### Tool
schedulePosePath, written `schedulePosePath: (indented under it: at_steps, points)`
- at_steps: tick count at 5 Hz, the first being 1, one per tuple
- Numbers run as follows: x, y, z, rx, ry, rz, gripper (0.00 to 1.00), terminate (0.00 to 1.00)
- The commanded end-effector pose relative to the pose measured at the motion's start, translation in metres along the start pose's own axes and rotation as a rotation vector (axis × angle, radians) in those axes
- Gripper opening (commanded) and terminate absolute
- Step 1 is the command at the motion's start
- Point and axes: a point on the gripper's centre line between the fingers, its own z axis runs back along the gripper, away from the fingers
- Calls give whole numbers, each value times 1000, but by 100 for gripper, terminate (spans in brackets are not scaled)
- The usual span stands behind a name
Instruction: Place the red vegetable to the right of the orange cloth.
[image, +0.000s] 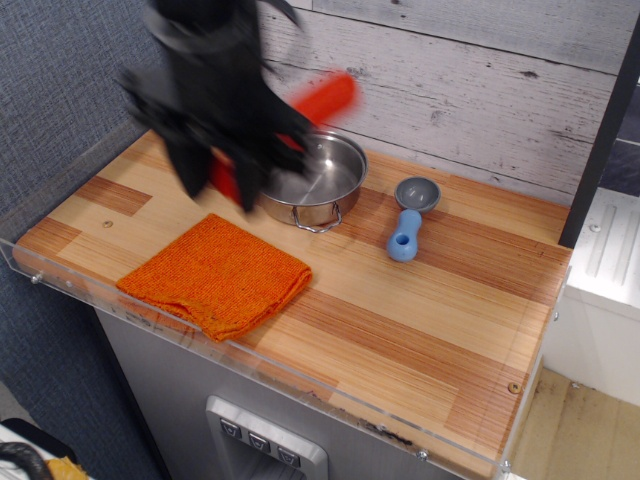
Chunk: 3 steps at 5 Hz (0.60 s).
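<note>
- Blurred and dark, our claw (225, 185) hangs above the back left part of the worktop (400, 310), its two fingers pointing down on either side of the red vegetable (305, 115).
- We see the claw pinching the red vegetable near its lower end; the vegetable is lifted off the worktop and slants up toward the back wall, its upper end showing red against the grey boards.
- We find the lower red end peeking out between the fingers, just beside the left rim of the steel pot (315, 185).
- We see the steel pot standing near the back edge, partly covered on its left by the claw.
- We see the orange cloth (215, 275) lying flat near the front left corner, folded, apart from the claw and just in front of the pot.
- We note a blue scoop (410, 220) to the right of the pot, its grey bowl toward the back edge and its handle pointing to the front.
</note>
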Motion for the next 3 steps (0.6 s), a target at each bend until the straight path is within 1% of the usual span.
schedulePosePath:
  at_steps: [1, 2, 3]
  points:
    - [-14, -96, -47, -36, 48, -30, 0, 0]
    - [-15, -143, -69, -31, 66, -31, 0, 0]
    - [-13, -153, -81, -30, 60, -36, 0, 0]
